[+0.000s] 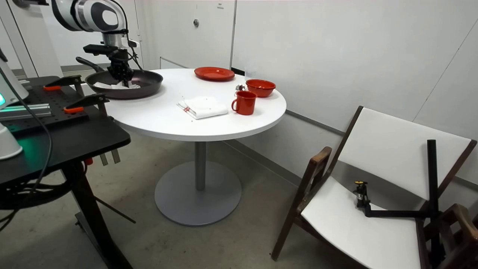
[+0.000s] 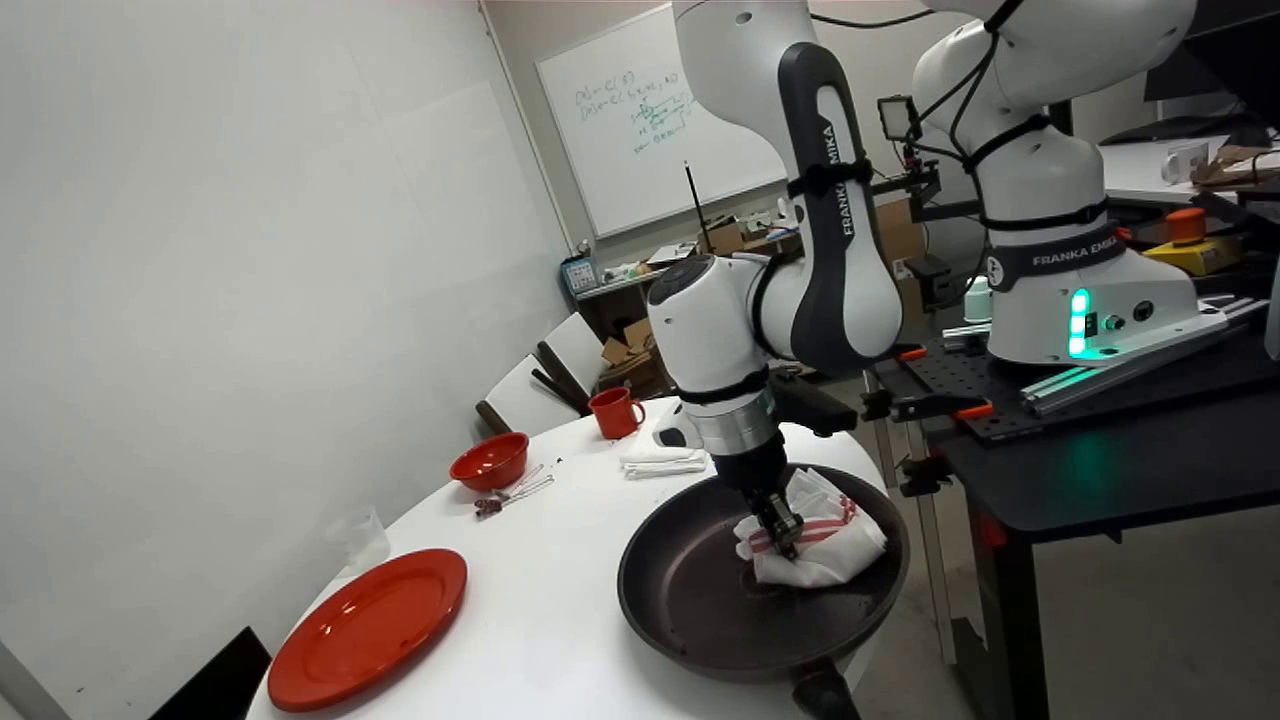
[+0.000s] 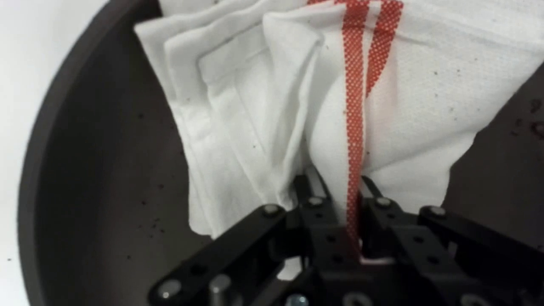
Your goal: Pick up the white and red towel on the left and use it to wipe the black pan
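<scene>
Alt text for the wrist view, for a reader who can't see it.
The gripper pinches a white, red-striped towel inside a black pan. Dark specks dot both towel and pan, and white tabletop shows beyond the rim at left.

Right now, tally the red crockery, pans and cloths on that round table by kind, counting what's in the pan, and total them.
Red crockery: 3 (plate, bowl, mug)
Pans: 1 (black pan)
Cloths: 2 (white and red towel in the pan, folded cloth by the mug)
Total: 6
</scene>
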`<state>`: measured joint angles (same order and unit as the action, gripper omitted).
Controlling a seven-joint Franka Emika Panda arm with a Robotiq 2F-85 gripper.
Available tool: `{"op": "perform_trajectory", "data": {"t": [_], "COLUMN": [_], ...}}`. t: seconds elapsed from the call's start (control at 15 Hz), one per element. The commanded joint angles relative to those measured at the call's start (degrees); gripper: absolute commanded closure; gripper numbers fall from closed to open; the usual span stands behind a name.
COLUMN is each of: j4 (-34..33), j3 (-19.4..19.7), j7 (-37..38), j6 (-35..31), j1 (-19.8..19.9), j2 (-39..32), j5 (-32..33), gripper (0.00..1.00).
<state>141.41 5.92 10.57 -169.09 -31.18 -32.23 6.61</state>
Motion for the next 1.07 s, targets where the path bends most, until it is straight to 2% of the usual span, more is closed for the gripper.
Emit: {"op": "perform_trajectory", "data": {"t": [0.0, 0.4, 0.73, 1.0], "j4": [0.0, -1.9, -5.6, -9.4], "j3": [5.1, 12.1, 17.3, 19.0], "j7": [4.8, 8.4, 8.1, 6.2], "j6": [-2.3, -1.9, -0.4, -0.7], "j1": [-3.9, -11.4, -17.3, -18.6], "j2": [-5.5, -6.7, -9.0, -10.9], "j5": [2.6, 5.2, 7.6, 9.4], "gripper": [0.95, 0.95, 0.95, 0.95]}}
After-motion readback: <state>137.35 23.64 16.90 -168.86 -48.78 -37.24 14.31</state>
